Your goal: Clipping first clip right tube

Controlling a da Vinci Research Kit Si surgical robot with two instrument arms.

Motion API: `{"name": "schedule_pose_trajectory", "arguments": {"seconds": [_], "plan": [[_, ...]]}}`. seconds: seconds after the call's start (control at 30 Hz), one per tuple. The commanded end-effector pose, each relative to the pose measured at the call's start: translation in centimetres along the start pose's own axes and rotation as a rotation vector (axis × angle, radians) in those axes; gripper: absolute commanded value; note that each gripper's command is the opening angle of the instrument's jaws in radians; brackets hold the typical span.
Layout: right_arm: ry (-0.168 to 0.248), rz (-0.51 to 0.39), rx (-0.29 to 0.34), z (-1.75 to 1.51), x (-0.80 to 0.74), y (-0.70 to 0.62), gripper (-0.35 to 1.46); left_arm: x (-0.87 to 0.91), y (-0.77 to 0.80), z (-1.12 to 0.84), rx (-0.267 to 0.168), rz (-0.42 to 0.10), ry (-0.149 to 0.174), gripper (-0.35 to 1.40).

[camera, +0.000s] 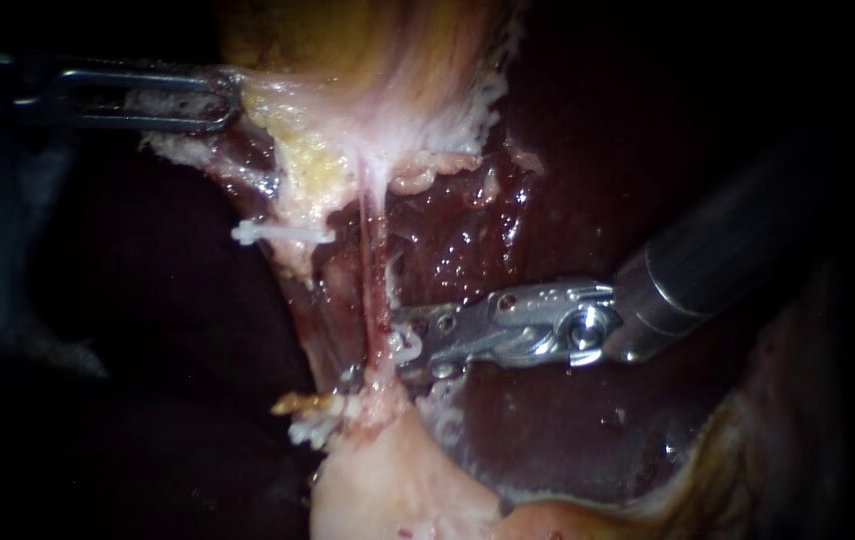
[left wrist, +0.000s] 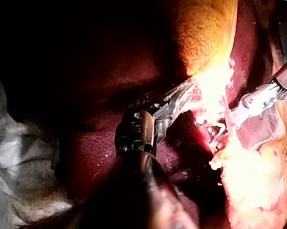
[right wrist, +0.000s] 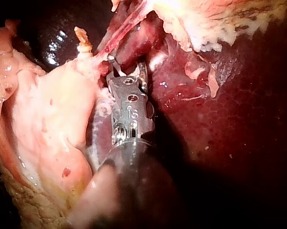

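The right instrument's hand (camera: 379, 355) stands open, astride the low end of the thin, soft, tearable right tube (camera: 374, 270), which looks held taut by the left instrument (camera: 227, 98) gripping pale tissue (camera: 282, 112) above.

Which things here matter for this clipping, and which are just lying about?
In the job: right instrument, jaws open around the right tube; left instrument, shut on the gallbladder.
Lying about: white clip, liver.

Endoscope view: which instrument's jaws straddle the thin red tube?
The right instrument, entering from the right: its open jaws sit around the tube. The left instrument grips pale tissue at upper left.
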Motion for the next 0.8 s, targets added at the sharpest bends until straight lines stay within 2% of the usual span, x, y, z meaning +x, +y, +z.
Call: {"name": "schedule_pose_trajectory", "arguments": {"seconds": [0.03,0.13,0.3,0.33,0.63,0.8], "plan": [[0.0,0.0,0.0,0.0,0.0,0.0,0.29,0.0,0.0,0.0,0.0,0.0,0.0,-0.35],[0.0,0.0,0.001,0.0,0.0,0.0,0.31,0.0,0.0,0.0,0.0,0.0,0.0,-0.35],[0.006,0.001,0.003,0.01,0.02,0.02,0.48,0.0,0.0,0.0,0.0,0.0,0.0,-0.35],[0.008,0.002,-0.013,0.03,0.03,0.04,0.49,0.0,0.0,-0.01,0.0,0.0,0.0,-0.35],[0.01,-0.003,-0.023,-0.02,0.03,0.07,0.5,0.0,0.0,-0.01,-0.001,0.0,0.0,-0.35],[0.012,-0.004,-0.017,-0.18,0.1,0.05,0.5,0.0,0.0,-0.01,-0.001,0.0,0.0,-0.35]]}}
